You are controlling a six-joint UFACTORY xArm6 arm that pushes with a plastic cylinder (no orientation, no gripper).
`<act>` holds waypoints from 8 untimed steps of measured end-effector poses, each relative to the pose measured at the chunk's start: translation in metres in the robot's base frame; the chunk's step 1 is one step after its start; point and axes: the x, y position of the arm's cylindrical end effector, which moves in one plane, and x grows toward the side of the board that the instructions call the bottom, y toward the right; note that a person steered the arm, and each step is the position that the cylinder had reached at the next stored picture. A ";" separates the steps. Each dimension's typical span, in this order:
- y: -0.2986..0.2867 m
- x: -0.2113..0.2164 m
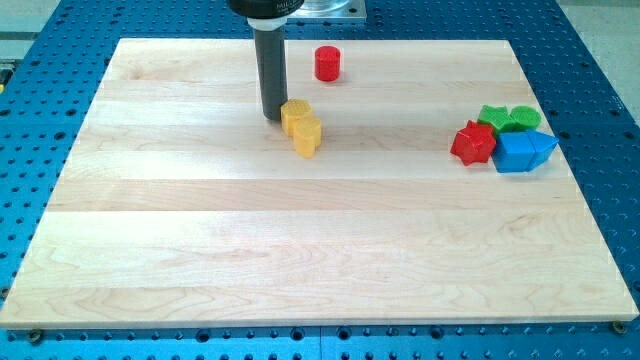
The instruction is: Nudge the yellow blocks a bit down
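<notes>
The wooden board lay on a blue perforated table. Two touching yellow blocks sat toward the board's top centre. My tip, a bare rod with no pincer, touched their upper-left edge.

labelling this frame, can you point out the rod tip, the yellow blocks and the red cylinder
my tip [272, 118]: camera view, very end of the dark rod, at the yellow blocks' upper-left edge
yellow blocks [301, 127]: camera view, middle of the touching pair
red cylinder [327, 63]: camera view, centre of its side
</notes>
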 end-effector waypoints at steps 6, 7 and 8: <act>0.013 -0.060; 0.029 -0.041; 0.015 -0.022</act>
